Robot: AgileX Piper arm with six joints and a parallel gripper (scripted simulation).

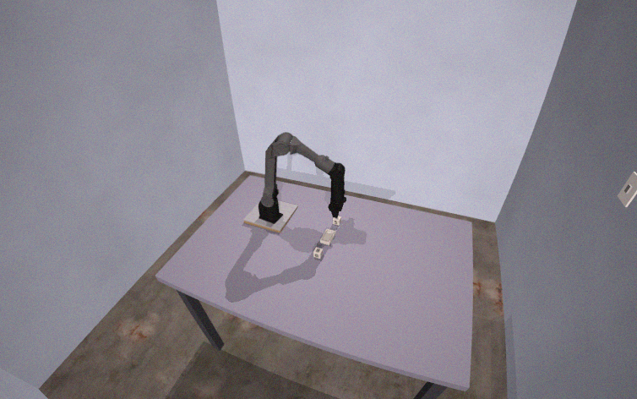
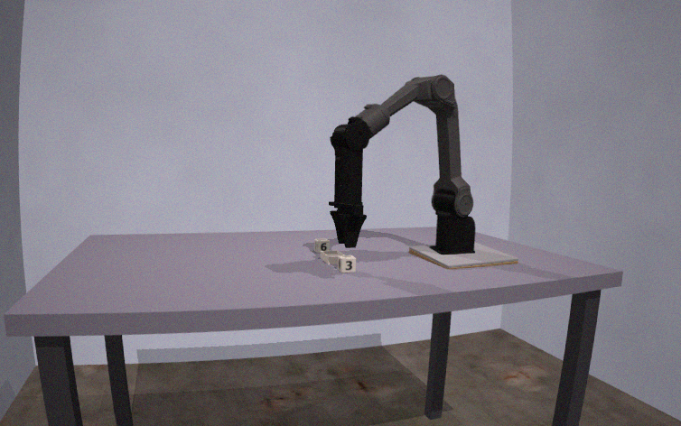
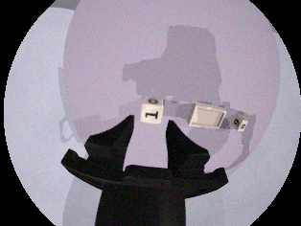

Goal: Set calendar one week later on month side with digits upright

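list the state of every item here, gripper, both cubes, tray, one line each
gripper: open partway, holding nothing, low over the cube with 3
cube with 6: on the table outside the tray, 6 showing on one side
cube with 3: on the table at the tray's other end, outside it
tray: flat on the table, no cubes in it
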